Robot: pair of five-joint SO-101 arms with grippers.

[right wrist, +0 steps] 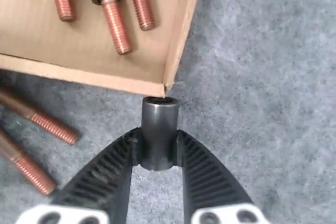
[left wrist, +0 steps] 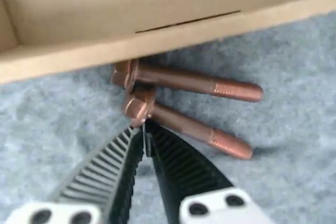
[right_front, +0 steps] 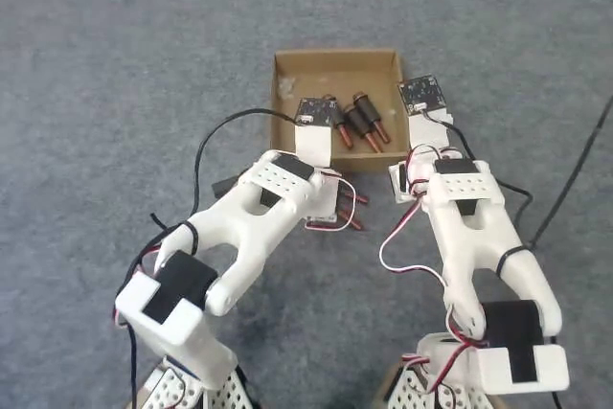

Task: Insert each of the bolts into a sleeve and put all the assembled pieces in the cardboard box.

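Two bare copper bolts (left wrist: 184, 82) (left wrist: 189, 127) lie side by side on the grey carpet just outside the front wall of the cardboard box (left wrist: 79, 56). My left gripper (left wrist: 143, 130) is shut, its tips touching the head of the nearer bolt, with nothing held. My right gripper (right wrist: 159, 136) is shut on a black sleeve (right wrist: 159, 124), whose open end faces the box's front right corner (right wrist: 167, 85). The same bolts (right wrist: 39, 121) lie to one side of it. Three assembled pieces (right_front: 359, 122) lie inside the box (right_front: 287, 69).
The box stands at the middle back of the grey carpet (right_front: 115, 93). Both white arms (right_front: 259, 217) (right_front: 469, 227) stretch from the near edge up to the box's front wall, with cables looping beside them. Open carpet lies left and right.
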